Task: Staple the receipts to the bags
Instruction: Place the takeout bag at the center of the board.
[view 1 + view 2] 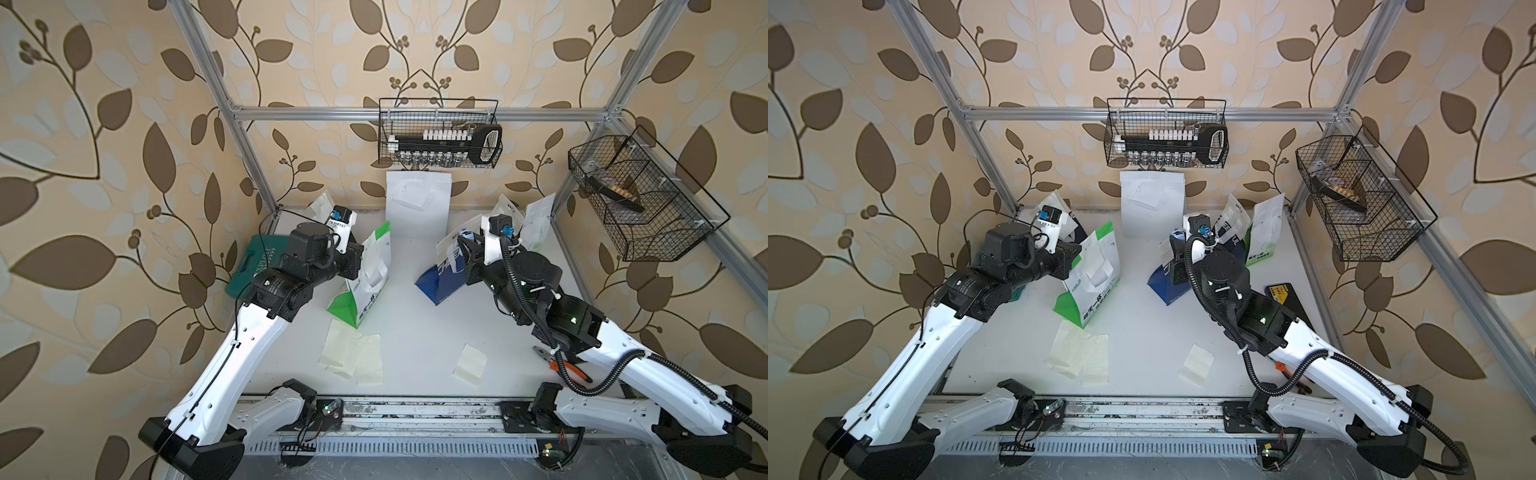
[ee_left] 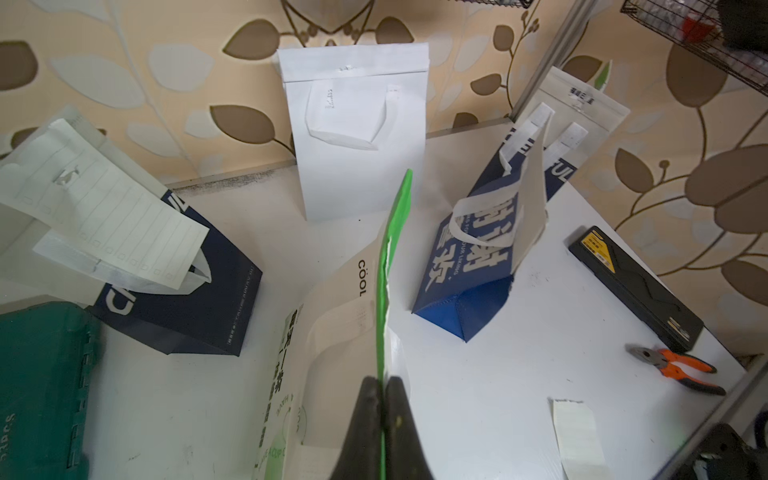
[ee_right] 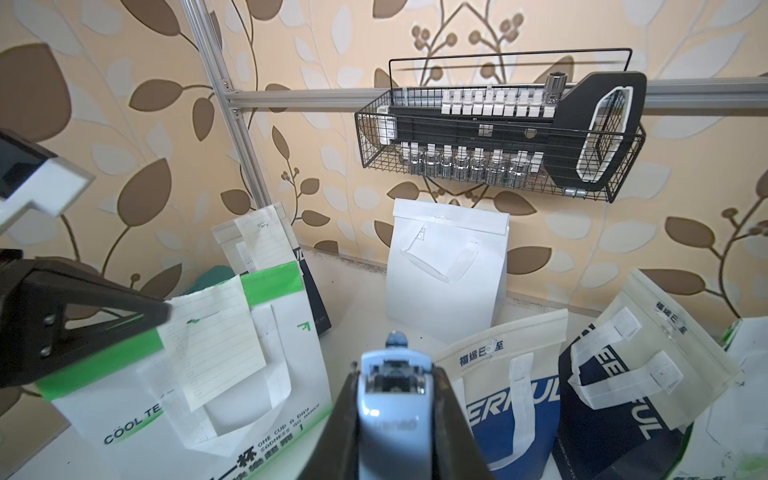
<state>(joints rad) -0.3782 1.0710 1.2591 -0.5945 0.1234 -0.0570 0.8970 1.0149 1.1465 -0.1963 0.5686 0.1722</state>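
Left fingers (image 2: 365, 415) pinch green bag's (image 2: 386, 266) top edge; right fingers (image 3: 453, 432) clamp stapler (image 3: 390, 399), apart.

Beige wallpaper (image 1: 124, 166) with brown leaf vines covered the walls. A silver frame (image 1: 311, 111) edged the white worktop (image 1: 415, 324). One black wire basket (image 1: 384, 139) hung over its back edge, another basket (image 1: 665, 237) beside its right edge.

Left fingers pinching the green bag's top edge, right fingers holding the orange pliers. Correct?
No: the right fingers hold the light-blue stapler, not the pliers, as the right wrist view shows. The orange pliers lie on the table. The left fingers do pinch the green-and-white bag's top edge.
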